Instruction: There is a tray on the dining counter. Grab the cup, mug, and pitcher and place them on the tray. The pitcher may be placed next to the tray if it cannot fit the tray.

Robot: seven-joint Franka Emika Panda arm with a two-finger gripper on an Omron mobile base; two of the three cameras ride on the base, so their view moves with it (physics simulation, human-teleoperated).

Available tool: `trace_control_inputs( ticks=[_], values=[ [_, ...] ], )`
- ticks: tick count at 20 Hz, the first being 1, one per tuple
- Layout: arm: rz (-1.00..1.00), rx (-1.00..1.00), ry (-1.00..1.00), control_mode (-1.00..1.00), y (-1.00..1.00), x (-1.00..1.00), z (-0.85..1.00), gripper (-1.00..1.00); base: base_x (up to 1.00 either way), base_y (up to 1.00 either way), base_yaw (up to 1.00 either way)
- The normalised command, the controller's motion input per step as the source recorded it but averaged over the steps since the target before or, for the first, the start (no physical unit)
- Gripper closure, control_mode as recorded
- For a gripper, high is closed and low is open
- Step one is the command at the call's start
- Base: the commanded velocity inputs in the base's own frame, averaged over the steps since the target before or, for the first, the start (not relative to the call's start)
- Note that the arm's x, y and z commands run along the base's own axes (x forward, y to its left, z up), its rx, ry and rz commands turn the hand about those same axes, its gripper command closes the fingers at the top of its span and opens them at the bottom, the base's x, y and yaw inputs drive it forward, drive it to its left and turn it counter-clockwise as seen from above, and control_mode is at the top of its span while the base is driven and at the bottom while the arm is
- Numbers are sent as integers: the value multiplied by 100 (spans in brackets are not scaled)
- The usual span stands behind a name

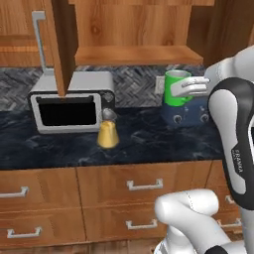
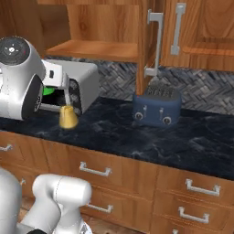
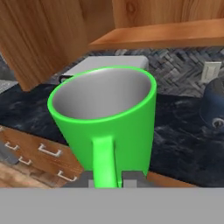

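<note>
Green mug (image 3: 105, 127), centre of the hand view, looks rigid and light, and your gripper (image 3: 105, 178) is pinched nearly closed on its loop handle, so watch it doesn't swing

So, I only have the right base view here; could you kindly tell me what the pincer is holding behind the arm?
Observer: The hand view shows the pincer shut on the loop handle of the green mug.
Operator: Understood. Could you tell me whether there is anything inside it?
Observer: No. The hand view looks into its pale inside, and nothing lies in there.
</note>
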Motion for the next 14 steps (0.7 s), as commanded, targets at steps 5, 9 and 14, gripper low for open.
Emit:
trace_control_inputs(
  ticks=[5, 9, 14],
  values=[
    [0, 0, 0, 100, 0, 0, 0, 100, -29, -14, 71],
    [0, 0, 0, 100, 0, 0, 0, 100, -7, -18, 77],
    [0, 0, 0, 100, 0, 0, 0, 100, -1, -21, 87]
  ],
)
